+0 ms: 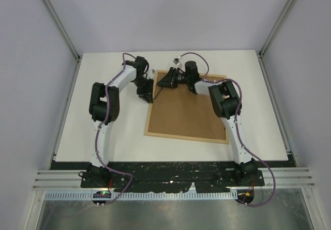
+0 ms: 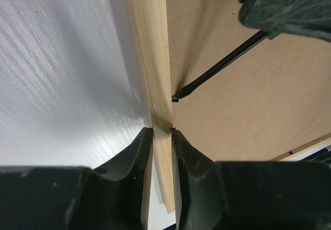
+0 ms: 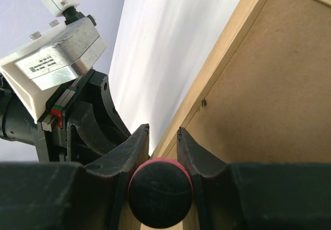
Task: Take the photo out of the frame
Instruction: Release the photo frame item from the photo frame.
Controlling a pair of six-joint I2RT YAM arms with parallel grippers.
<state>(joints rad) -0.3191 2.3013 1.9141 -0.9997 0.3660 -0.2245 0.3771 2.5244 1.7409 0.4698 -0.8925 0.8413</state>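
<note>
While L claw [image 2: 161,131] pinches frame [image 2: 152,49] edge, R claw [image 3: 163,133] grips black tool [image 3: 160,193].

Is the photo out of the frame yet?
Not yet. The frame lies face down, brown back still in. The left hand pinches its wooden edge; the right hand holds a thin tool against the back's rim. Left: lift the back, take the photo, which is hidden.

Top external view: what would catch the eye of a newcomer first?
A large frame lies back-up on the white table, its brown board filling the middle. About halfway along its left side the left jaws pinch the light-wood rail, while the right jaws hold a thin black tool whose tip meets the board's edge.
</note>
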